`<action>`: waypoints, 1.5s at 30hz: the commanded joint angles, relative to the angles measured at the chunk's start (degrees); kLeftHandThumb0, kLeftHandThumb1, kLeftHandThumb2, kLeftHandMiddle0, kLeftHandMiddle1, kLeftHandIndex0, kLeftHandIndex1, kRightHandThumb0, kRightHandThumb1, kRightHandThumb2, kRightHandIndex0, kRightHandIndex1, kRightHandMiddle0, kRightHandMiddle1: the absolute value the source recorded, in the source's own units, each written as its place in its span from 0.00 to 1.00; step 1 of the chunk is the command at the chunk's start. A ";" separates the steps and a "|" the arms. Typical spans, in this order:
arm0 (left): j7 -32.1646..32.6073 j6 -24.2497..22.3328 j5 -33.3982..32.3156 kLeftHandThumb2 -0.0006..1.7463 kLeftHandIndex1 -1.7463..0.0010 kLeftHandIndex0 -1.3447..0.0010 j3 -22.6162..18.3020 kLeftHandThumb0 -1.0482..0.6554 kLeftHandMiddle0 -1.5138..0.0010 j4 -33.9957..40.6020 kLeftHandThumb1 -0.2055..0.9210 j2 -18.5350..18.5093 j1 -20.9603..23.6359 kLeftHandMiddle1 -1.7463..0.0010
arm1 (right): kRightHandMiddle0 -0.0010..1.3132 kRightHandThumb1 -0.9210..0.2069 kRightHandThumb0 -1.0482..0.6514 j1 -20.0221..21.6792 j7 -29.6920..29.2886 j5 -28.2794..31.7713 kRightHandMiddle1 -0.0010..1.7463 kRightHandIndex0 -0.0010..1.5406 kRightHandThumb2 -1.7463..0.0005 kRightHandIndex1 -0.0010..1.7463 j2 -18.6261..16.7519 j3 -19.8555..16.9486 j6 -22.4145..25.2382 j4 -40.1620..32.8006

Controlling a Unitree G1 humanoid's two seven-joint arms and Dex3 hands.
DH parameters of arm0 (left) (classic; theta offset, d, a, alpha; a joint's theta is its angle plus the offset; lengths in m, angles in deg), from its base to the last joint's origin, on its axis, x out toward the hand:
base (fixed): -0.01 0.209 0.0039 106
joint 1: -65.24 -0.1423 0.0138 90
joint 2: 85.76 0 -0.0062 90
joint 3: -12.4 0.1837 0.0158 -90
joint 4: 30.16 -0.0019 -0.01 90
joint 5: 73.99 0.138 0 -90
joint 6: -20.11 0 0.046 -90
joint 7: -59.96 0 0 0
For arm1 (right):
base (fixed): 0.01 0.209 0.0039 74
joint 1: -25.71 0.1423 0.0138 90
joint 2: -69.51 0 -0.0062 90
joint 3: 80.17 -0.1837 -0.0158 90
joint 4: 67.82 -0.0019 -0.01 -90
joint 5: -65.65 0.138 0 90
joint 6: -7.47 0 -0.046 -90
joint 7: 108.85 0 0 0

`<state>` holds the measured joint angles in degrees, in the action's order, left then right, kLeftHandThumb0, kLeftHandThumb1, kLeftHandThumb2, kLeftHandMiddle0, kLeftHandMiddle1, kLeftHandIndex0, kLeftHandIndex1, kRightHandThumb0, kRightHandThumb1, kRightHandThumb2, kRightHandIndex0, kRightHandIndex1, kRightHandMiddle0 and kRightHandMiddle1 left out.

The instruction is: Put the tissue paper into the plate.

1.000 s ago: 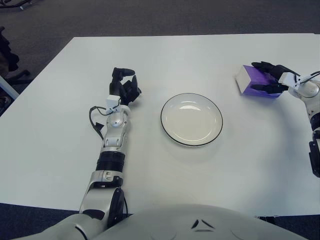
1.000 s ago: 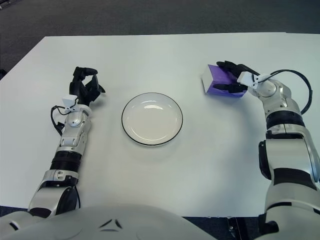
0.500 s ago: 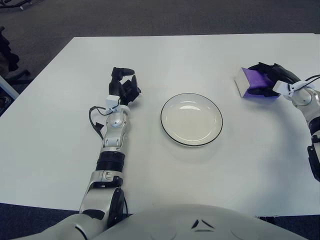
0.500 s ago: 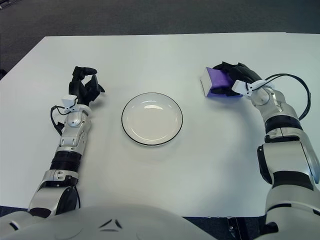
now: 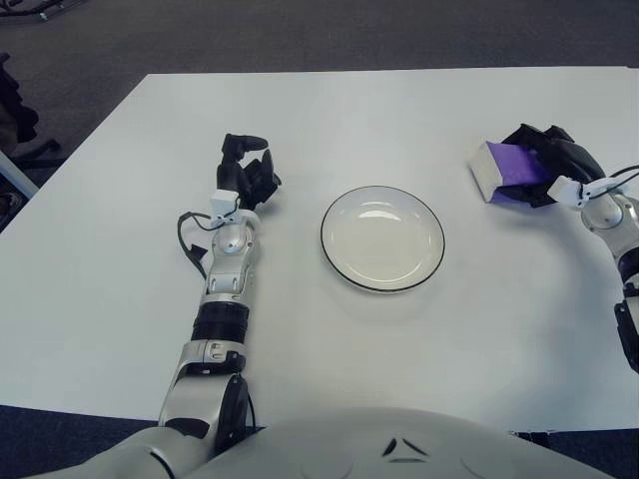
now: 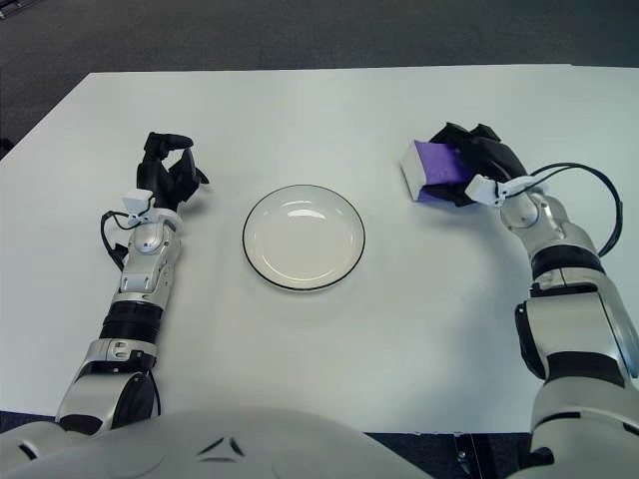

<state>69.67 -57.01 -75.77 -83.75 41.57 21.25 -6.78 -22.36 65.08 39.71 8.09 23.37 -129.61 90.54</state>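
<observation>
Left hand (image 5: pixel 246 172): left of centre in the frame, at the end of a forearm that lies along the white counter (image 5: pixel 100 259); black fingers curled in on themselves, holding nothing. It shows in the same spot and pose as a second ago.
Plate (image 5: pixel 382 239): centre of the frame, a round white plate with a thin dark rim, flat on the counter and bare inside. It sits between the two hands, well apart from each, and has not moved.
Way between pack and plate: only bare counter shows between the plate's right rim and the pack.
Tissue pack (image 5: pixel 504 169): right side of the frame, upper-middle height, to the upper right of the plate and outside it. It is a purple block with a white end face.
Pack direction: the white end face turns toward the left of the frame, toward the plate; the long axis runs left to right, tilted a little.
Right hand (image 6: pixel 477 170): right edge of the frame, black fingers wrapped over the top and far side of the tissue pack, clasping it.
Change from a second ago: then the right hand's fingers were spread at the pack's right side; now they are closed over it, and the pack sits slightly turned.
Surroundings: dark carpet floor (image 5: pixel 319 35) across the top of the frame beyond the counter.
</observation>
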 commanded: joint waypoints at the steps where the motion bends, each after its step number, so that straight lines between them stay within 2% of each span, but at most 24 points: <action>1: -0.56 0.87 -0.10 0.42 0.00 0.78 -0.12 0.40 0.44 -6.23 0.85 1.57 -10.08 0.00 | 0.32 0.50 0.62 -3.84 0.08 -0.99 1.00 0.36 0.28 0.96 0.10 0.65 -0.46 1.28; 5: -0.53 0.95 -0.11 0.42 0.00 0.78 -0.14 0.40 0.44 -6.28 0.86 1.61 -10.05 0.00 | 0.32 0.50 0.62 -4.01 -2.85 -1.06 1.00 0.36 0.28 0.96 0.45 0.01 -1.29 0.14; 9: -0.56 0.98 -0.14 0.42 0.00 0.78 -0.19 0.40 0.44 -6.48 0.86 1.56 -9.90 0.00 | 0.33 0.51 0.62 -3.61 -3.35 -0.60 1.00 0.37 0.28 0.96 0.54 -0.48 -1.58 -0.61; 18: -0.65 1.07 -0.17 0.42 0.00 0.78 -0.24 0.40 0.44 -6.62 0.86 1.49 -9.75 0.00 | 0.33 0.52 0.62 -2.66 1.01 4.99 1.00 0.37 0.27 0.96 -0.17 -4.57 -0.63 -5.76; 26: -0.84 0.99 -0.25 0.42 0.00 0.78 -0.30 0.40 0.44 -6.38 0.86 1.39 -9.81 0.00 | 0.33 0.52 0.62 -7.26 4.57 13.82 1.00 0.37 0.26 0.97 -4.38 -10.56 4.89 -22.72; 31: -0.88 0.97 -0.26 0.42 0.00 0.78 -0.32 0.40 0.44 -6.45 0.86 1.36 -9.75 0.00 | 0.32 0.52 0.62 -10.93 5.09 14.36 1.00 0.36 0.26 0.98 -6.13 -12.23 11.88 -38.28; 33: -0.89 0.94 -0.25 0.42 0.00 0.78 -0.30 0.40 0.44 -6.46 0.86 1.37 -9.76 0.00 | 0.32 0.52 0.62 -11.45 5.14 13.38 1.00 0.36 0.26 0.99 -6.44 -12.40 13.77 -42.28; 38: -0.99 0.82 -0.24 0.42 0.00 0.78 -0.29 0.40 0.44 -6.33 0.86 1.30 -9.83 0.00 | 0.36 0.55 0.62 -11.73 6.17 12.33 0.99 0.37 0.24 1.00 -7.61 -12.21 16.54 -48.11; 45: -1.17 0.54 -0.13 0.41 0.00 0.78 -0.31 0.40 0.44 -6.26 0.86 1.26 -9.80 0.00 | 0.39 0.57 0.62 -9.92 9.85 11.80 0.95 0.37 0.24 1.00 -9.16 -10.38 14.76 -53.71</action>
<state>69.04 -56.87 -75.77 -83.92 41.39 21.15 -6.51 -33.49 73.07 51.42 -0.17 12.69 -114.47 41.29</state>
